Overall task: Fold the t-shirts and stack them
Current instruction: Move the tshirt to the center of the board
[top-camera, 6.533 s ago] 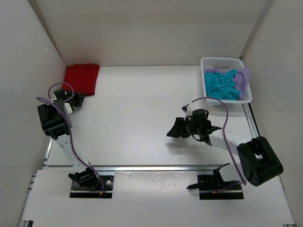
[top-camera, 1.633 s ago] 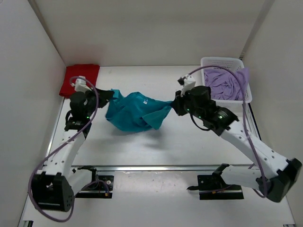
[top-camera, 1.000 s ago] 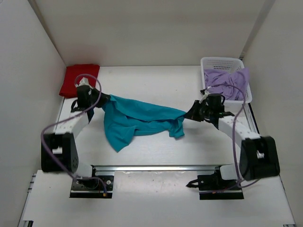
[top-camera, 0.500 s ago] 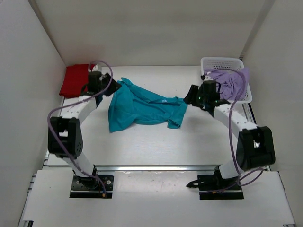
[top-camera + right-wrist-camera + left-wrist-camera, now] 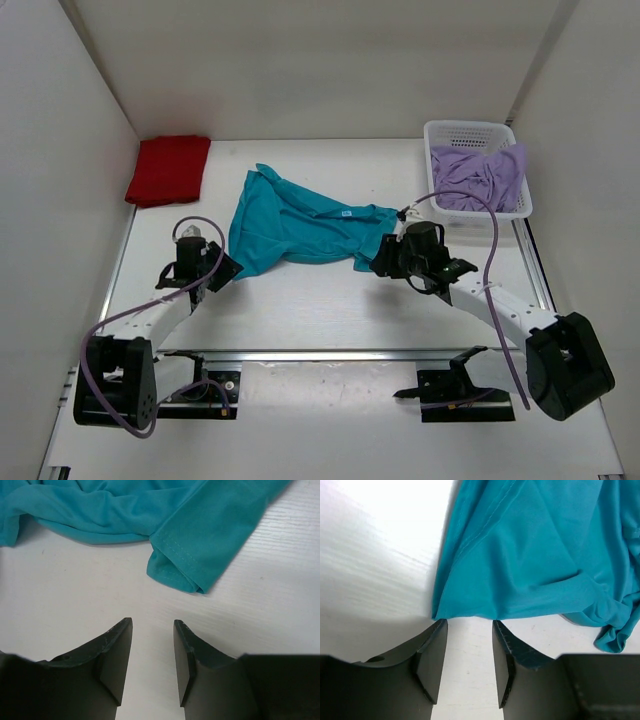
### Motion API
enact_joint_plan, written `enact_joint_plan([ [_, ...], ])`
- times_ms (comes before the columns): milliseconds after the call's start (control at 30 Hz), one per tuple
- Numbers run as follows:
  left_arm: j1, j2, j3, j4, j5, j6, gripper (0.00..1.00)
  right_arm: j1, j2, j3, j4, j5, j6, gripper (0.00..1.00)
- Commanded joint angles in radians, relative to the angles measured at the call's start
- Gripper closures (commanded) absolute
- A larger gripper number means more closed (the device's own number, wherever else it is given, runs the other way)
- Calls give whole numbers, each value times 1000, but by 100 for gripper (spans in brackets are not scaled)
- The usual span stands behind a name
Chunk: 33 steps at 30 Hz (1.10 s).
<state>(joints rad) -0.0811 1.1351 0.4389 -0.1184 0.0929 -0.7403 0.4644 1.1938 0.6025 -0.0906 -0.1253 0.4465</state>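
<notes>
Teal t-shirt (image 5: 300, 225) lies rumpled across the middle of the table (image 5: 330, 300), so the left tool (image 5: 468, 630) and right tool (image 5: 151, 627), both parted and empty beside its near edge, should pinch outer corners and draw it flat.

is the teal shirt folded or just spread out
Spread out, not folded: the teal shirt lies loose and wrinkled across the table, one sleeve bunched. The left gripper and right gripper are open, gripping nothing.
</notes>
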Motion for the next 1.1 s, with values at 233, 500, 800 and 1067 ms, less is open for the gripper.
enact_joint_plan([
  [233, 6, -32, -158, 65, -14, -155, 48, -15, -42, -46, 109, -36, 0, 62],
  [500, 29, 67, -180, 232, -30, -243, 62, -18, -48, -69, 137, -72, 9, 63],
  [800, 63, 84, -193, 353, -35, -254, 75, -24, -30, -61, 100, 34, 4, 54],
  [1067, 81, 115, -128, 391, -33, -212, 96, 69, 133, 98, 9, 243, -94, 50],
])
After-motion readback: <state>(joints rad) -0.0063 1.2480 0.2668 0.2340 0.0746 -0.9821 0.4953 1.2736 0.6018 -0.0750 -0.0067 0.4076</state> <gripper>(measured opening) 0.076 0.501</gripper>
